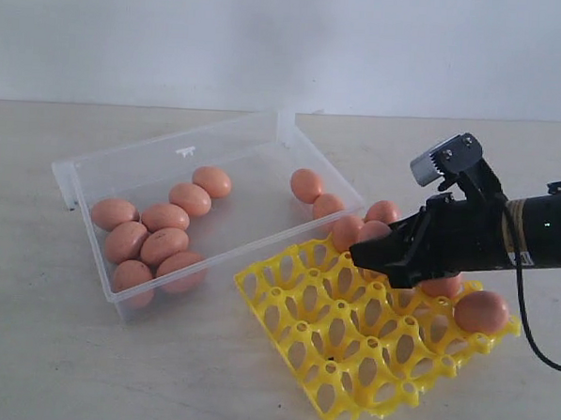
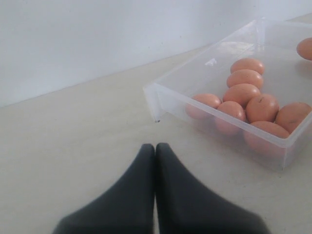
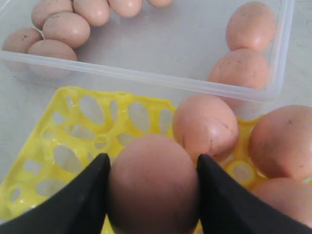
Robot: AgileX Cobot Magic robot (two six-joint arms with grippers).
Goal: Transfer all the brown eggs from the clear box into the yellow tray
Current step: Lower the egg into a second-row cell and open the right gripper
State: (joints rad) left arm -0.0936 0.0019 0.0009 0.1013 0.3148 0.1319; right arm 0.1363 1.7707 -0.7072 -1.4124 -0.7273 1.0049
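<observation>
In the right wrist view a brown egg (image 3: pixel 153 183) sits between the black fingers (image 3: pixel 80 200) of my right gripper (image 3: pixel 152 163), which is shut on it above the yellow tray (image 3: pixel 73 126). The exterior view shows this gripper (image 1: pixel 377 257) over the far side of the yellow tray (image 1: pixel 348 364), where several brown eggs (image 1: pixel 482 312) rest in cups. The clear box (image 1: pixel 170 157) holds several more brown eggs (image 1: pixel 163 246) at its left end and two (image 1: pixel 307 184) at its right end. My left gripper (image 2: pixel 155 146) is shut and empty above bare table, short of the clear box (image 2: pixel 161 100).
The tray lies tilted against the box's near right corner. Many of the tray's near cups (image 1: pixel 321 334) hold nothing. A pale tabletop (image 1: pixel 57 349) surrounds both, with a white wall (image 1: pixel 271 40) behind.
</observation>
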